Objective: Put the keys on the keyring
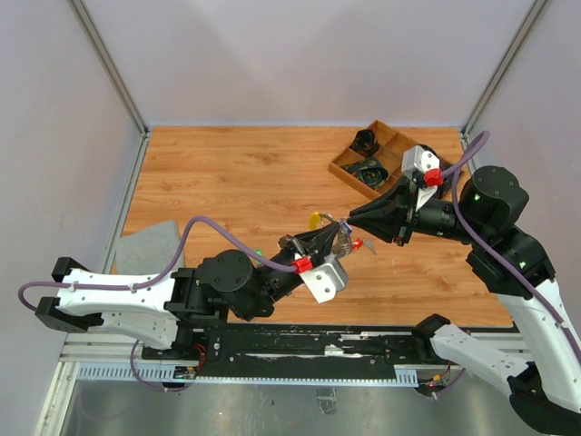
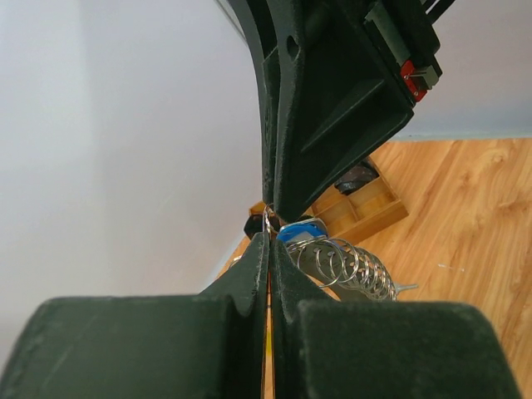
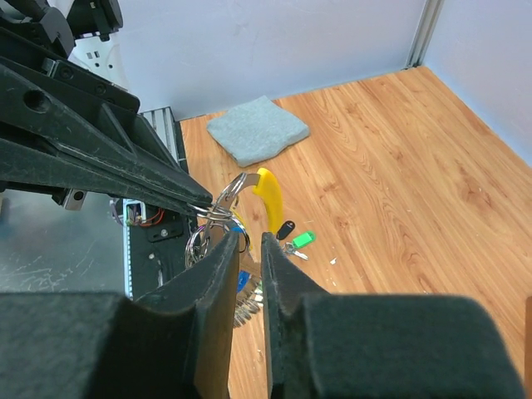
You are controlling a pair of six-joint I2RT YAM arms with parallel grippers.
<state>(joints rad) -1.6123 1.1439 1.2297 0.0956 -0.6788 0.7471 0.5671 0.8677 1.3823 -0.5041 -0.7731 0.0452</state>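
Note:
My left gripper is shut on the thin wire of the keyring, held above the table mid-scene. The keyring's yellow curved piece sticks up beside it. A bunch of keys hangs from the ring, with a blue head and a row of small rings. My right gripper is tip to tip with the left one; its jaws stand slightly apart with nothing between them. A green-tagged key and a black fob lie on the table below.
A wooden compartment tray with dark items sits at the back right. A grey cloth lies at the table's left edge, also in the right wrist view. White walls enclose the wooden table.

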